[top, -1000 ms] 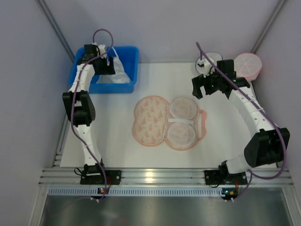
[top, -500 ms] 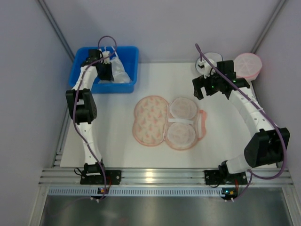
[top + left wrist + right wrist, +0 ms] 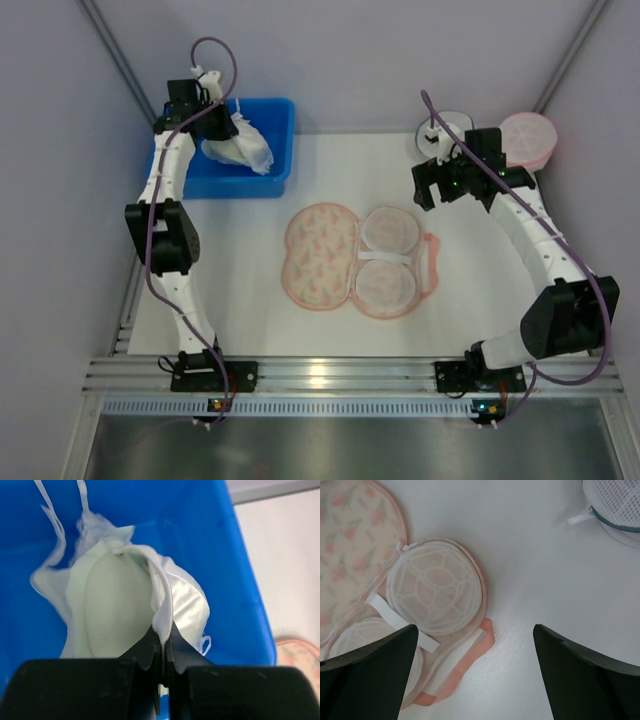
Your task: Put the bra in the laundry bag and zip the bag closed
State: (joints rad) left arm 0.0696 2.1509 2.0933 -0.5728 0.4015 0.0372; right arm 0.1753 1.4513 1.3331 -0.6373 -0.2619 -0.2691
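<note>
The left gripper (image 3: 162, 647) is pressed together on a folded edge of the bra (image 3: 115, 605). The bra is held hanging over the blue bin (image 3: 240, 580), which is located at the far-left corner of the table (image 3: 240, 300). The laundry bag (image 3: 350, 260) is laid open and flat at the table centre, well apart from the bra, with its white mesh lining exposed. The right gripper (image 3: 474, 630) is held above the bag's far-right edge with its fingers spread wide.

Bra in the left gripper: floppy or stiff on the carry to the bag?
Likely floppy: the bra hangs folded from the left gripper, pinched at one edge, so it may swing or slip. Its cups look rounded and padded, so probably keep shape.
</note>
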